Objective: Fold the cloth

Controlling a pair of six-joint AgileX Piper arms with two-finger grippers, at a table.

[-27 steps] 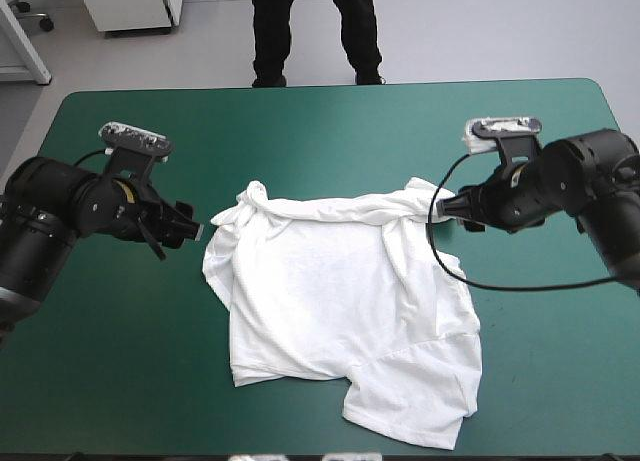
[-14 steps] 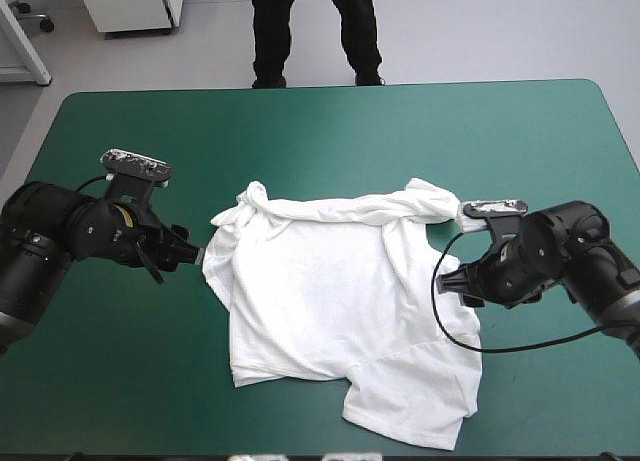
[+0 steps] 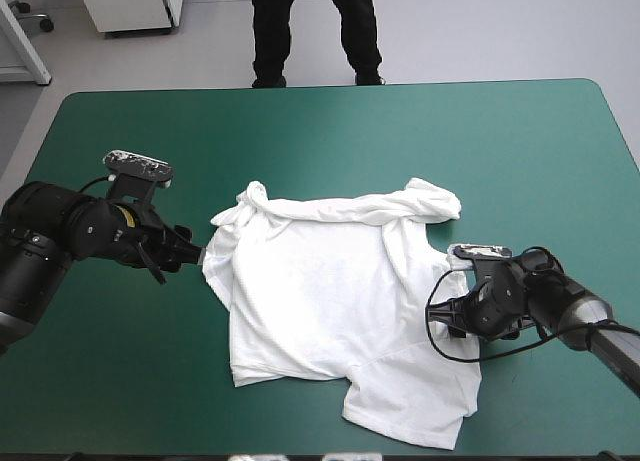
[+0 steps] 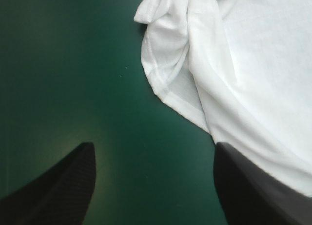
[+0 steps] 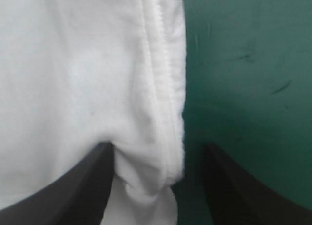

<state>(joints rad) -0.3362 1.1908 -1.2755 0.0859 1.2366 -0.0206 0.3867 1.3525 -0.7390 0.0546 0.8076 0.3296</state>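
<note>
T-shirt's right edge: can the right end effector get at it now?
Probably yes: the right end effector is open, and the hemmed edge of the T-shirt lies between its fingers, nothing covering it.

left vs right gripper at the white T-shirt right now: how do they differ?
Left black fin-fingered gripper: bare teal-green table cover between its fingers, the edge of the white short-sleeved T-shirt beside one finger. Right black fin-fingered gripper: a stitched shirt edge between its fingers. Left sits at the shirt's left side, right at its right side, nearer the table's near edge. Both open.
</note>
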